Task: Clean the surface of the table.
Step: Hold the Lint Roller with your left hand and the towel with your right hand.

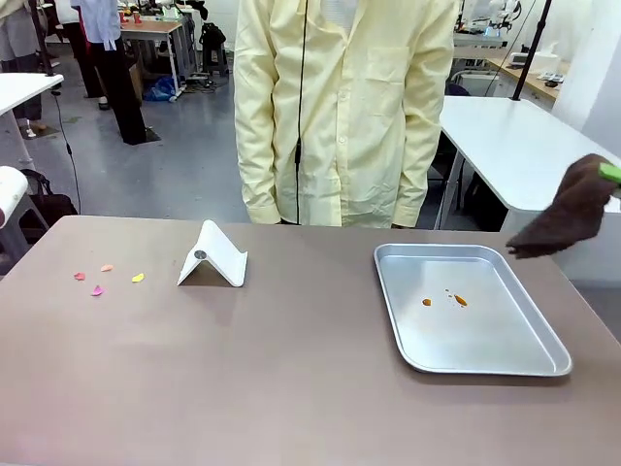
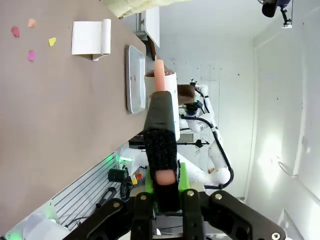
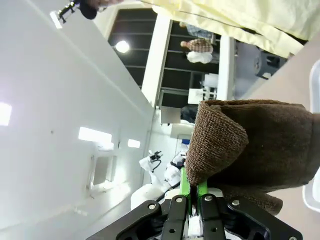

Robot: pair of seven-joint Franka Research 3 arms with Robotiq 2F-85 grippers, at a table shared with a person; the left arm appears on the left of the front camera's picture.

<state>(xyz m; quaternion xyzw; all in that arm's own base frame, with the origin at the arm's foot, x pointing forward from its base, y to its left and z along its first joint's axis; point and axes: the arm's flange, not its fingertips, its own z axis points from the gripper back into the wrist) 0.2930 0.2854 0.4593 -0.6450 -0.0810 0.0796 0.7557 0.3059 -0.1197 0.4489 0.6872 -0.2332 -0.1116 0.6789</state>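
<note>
Tabletop first: the table (image 1: pixel 291 398) spreads under the tray (image 1: pixel 505 335) and well to its left; coloured scraps (image 1: pixel 97 280) lie on it far left of the tray, beyond a white folded stand (image 1: pixel 213 257); the right gripper (image 3: pixel 191 187), clamped on a brown cloth (image 1: pixel 568 209), hangs in the air off the tray's far right corner; the left gripper (image 2: pixel 165 192) is clamped on a black, pink-tipped tool (image 2: pixel 161 125); wiping looks not yet begun; next the cloth must come down flat and wipe the brown stains in the tray.
</note>
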